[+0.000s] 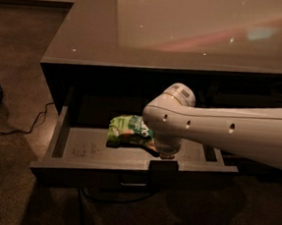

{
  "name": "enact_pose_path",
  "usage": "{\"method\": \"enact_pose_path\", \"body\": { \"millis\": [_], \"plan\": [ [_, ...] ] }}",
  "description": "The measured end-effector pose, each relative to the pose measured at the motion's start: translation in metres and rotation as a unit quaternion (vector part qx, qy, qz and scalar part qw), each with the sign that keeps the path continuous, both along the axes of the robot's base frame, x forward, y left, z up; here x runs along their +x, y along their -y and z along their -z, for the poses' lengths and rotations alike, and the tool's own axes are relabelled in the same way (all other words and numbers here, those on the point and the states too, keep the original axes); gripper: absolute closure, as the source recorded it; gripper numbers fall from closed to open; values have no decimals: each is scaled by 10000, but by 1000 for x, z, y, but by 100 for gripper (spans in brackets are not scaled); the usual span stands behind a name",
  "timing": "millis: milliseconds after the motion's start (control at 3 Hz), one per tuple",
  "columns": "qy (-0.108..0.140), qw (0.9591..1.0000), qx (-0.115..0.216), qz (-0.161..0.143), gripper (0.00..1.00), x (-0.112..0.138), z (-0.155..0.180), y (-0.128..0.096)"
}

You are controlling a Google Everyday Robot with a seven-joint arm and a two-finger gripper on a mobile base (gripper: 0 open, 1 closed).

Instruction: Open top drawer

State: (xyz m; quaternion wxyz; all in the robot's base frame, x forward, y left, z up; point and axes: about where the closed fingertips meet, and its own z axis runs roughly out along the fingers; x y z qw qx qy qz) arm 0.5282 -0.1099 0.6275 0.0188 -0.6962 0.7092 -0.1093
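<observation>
Under the tabletop (187, 34), the top drawer (76, 174) stands pulled well out, baring its tray and a green snack bag (128, 131), with the tool (163, 166) at its front edge, grip impossible to tell, so little seems left.

1 camera looks steeply down, from fairly near and in front, on the glossy grey tabletop (187, 34) and the open wide dark grey metal drawer (76, 170). The white arm (238, 130) crosses the view from its right edge, and the gripper (164, 167) is at the drawer's front edge.
</observation>
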Motion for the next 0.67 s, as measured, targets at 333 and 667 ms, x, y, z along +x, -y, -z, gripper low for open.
{"method": "enact_pose_path", "body": {
  "millis": [333, 667],
  "plan": [
    [-103, 9996, 269, 45, 100, -15, -2, 14],
    [-134, 9994, 324, 60, 90, -18, -2, 18]
  ]
}}
